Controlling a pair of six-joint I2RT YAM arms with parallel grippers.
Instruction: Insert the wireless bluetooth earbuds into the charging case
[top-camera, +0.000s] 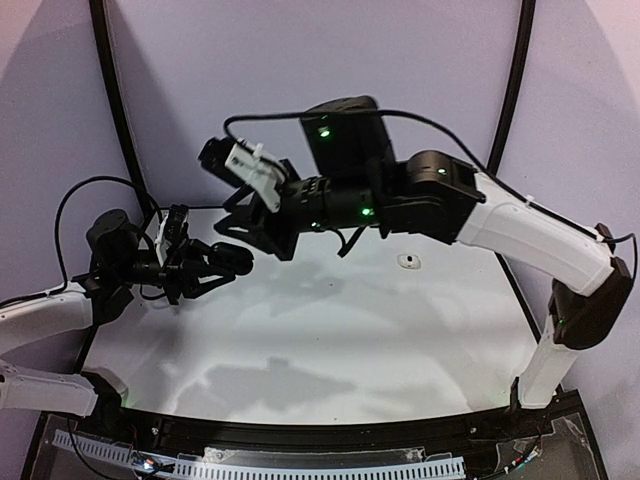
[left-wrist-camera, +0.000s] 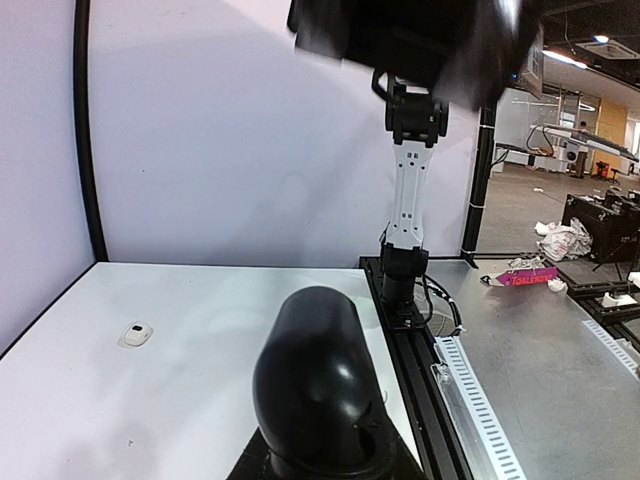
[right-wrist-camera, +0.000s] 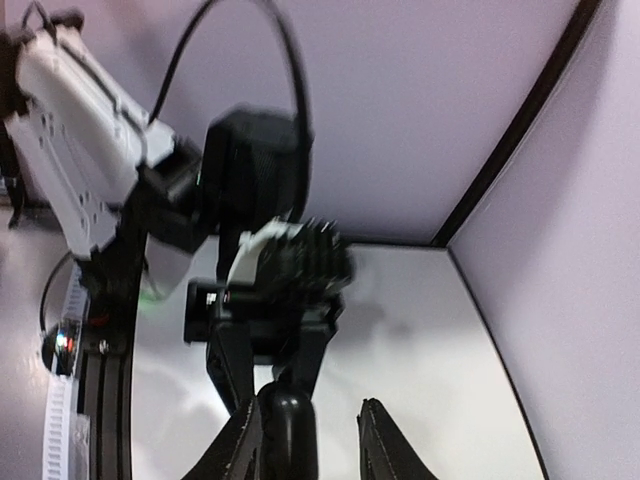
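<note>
A black, rounded charging case (top-camera: 236, 258) hangs in the air above the table's left side, its lid closed, with my left gripper (top-camera: 212, 270) shut on its base. The left wrist view shows it as a glossy black dome (left-wrist-camera: 315, 385) right in front of the camera. My right gripper (top-camera: 250, 240) reaches in from the right, open. Its jaws are still clear of the case's free end (right-wrist-camera: 290, 430), with neither finger touching it. The earbuds are out of view.
A small white rounded item (top-camera: 407, 261) lies on the white table (top-camera: 330, 340) right of centre and also shows in the left wrist view (left-wrist-camera: 136, 334). Purple walls close in the back and sides. A black rail (left-wrist-camera: 410, 340) runs along the table's near edge.
</note>
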